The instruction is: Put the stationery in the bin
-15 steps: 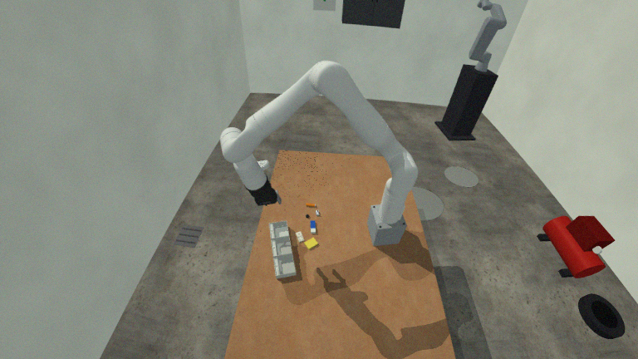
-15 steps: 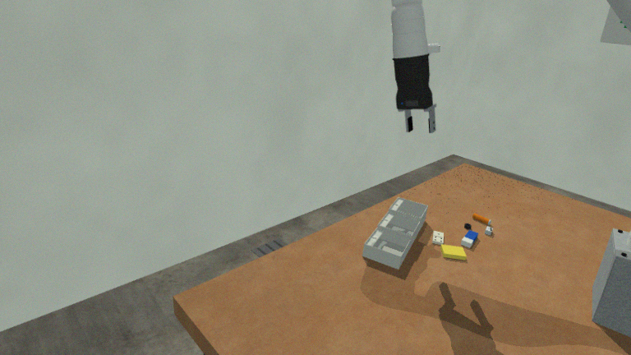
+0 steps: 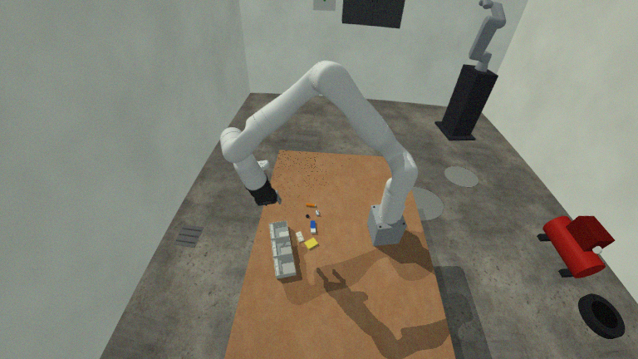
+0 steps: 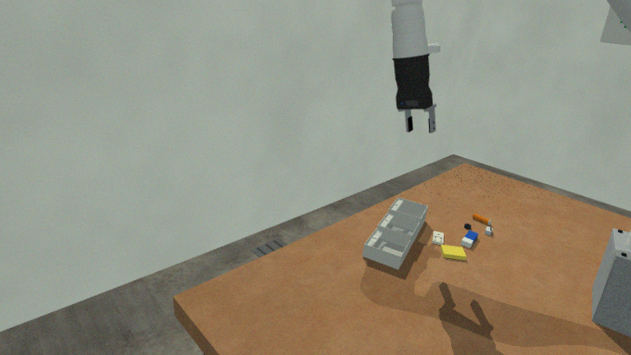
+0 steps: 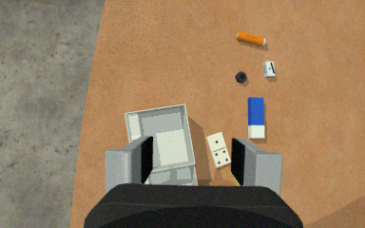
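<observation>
My gripper (image 4: 419,123) hangs open and empty high above the far end of the grey row of bins (image 4: 395,237); in the wrist view its fingers frame one bin (image 5: 161,142). No bin mark is legible. On the table lie an orange battery (image 5: 251,38), a blue and white eraser (image 5: 256,117), a small white sharpener-like piece (image 5: 269,68), a small black nut (image 5: 241,76), a white domino (image 5: 219,149) and a yellow pad of sticky notes (image 4: 453,251).
The arm's grey base (image 4: 613,281) stands on the table to the right of the things. The row of bins (image 3: 282,255) lies near the table's left edge, with the floor beyond it.
</observation>
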`<action>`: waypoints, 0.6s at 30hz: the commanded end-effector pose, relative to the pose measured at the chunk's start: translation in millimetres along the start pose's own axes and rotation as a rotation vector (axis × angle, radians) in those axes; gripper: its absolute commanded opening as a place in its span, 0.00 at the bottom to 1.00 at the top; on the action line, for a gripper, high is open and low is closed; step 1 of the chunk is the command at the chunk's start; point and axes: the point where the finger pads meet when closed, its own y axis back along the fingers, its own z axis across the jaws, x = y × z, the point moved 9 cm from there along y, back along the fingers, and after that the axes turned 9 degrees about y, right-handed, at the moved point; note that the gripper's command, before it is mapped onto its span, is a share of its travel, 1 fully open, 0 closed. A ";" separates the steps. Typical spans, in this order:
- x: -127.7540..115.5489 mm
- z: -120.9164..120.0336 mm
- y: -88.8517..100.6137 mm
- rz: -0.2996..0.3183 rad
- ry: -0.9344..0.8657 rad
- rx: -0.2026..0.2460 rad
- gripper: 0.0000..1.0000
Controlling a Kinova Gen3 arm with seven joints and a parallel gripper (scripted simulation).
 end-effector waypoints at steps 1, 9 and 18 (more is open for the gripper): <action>0.1 -0.1 1.0 0.000 0.000 0.002 1.00; -3.4 -12.0 -51.1 0.007 -0.005 0.003 0.31; 4.5 23.0 -52.7 -0.037 -0.310 0.039 0.31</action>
